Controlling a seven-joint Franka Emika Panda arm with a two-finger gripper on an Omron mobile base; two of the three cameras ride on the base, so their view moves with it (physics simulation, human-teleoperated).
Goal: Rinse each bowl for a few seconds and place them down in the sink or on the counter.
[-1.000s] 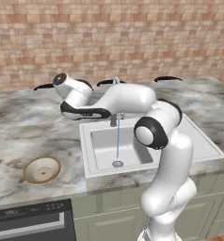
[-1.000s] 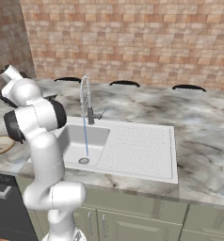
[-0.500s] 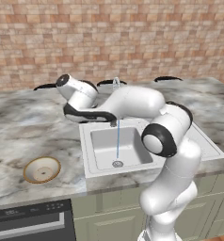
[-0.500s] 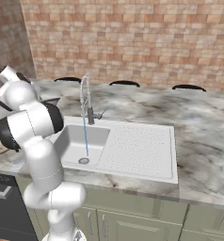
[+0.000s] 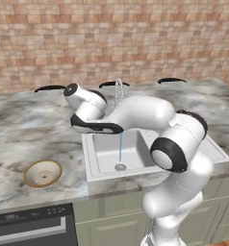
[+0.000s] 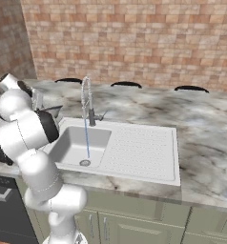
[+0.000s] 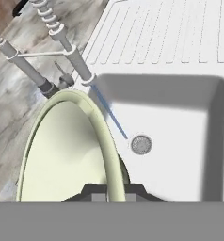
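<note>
Marble surface (image 5: 20,129) at frame left, claw (image 7: 111,188) clamped on the green-cream bowl (image 7: 67,150) beside running water (image 5: 120,146); rinsing likely comes next.

We see bright, even, flat rendered light in every view, with no glare. The sink (image 7: 189,117) holds a soft grey shadow along its basin walls in the hand view. Edges stay sharp, without blur or bending. The arm casts only a faint shade on the counter (image 5: 34,129).

No legible text, labels, brands or numbers anywhere.
</note>
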